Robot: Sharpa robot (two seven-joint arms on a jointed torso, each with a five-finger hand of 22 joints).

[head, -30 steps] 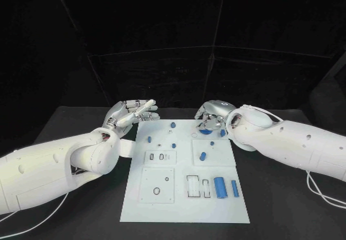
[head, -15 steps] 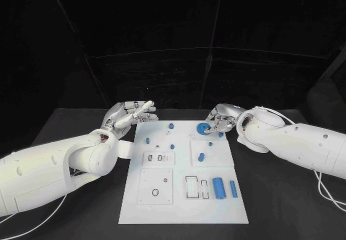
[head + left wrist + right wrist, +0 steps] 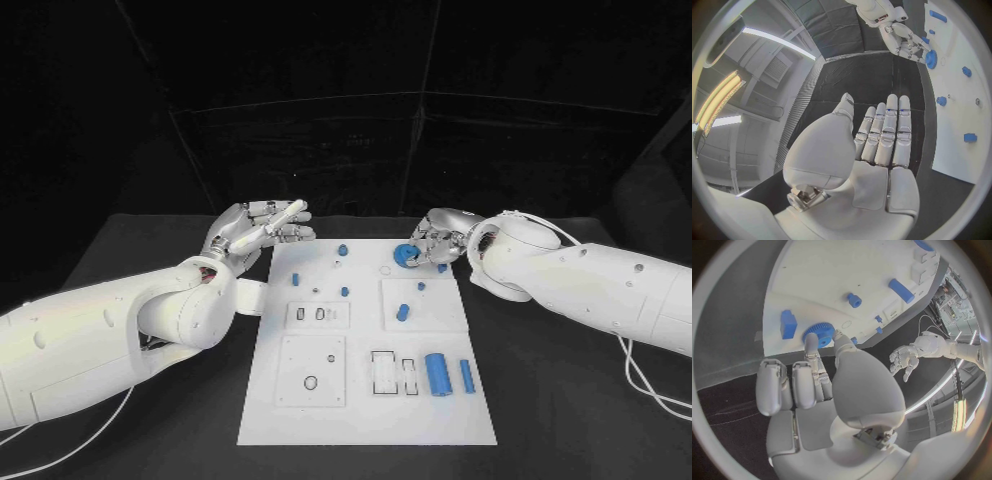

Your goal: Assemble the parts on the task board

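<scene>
The small blue toothed gear wheel sits at the far right corner of the white rectangular task board, pinched between the thumb and a fingertip of the silver right hand. The right wrist view shows the gear just over the board's edge, with the hand's other fingers curled beside it; whether the gear touches the board or hangs slightly above it cannot be told. In the head view most of the gear is in plain view, with the fingers at its right side.

Nearby on the board lie a short blue block, a small blue peg and a longer blue bar. Toward the near edge, a thick blue cylinder and a thinner blue cylinder lie side by side next to rectangular slots. Several tiny blue pieces dot the far half of the board; their shapes are too small to make out.

The silver left hand hovers over the black table just beyond the board's far left corner, holding nothing. Its wrist view shows the palm flat and the fingers straight and pressed together, the thumb set apart.
</scene>
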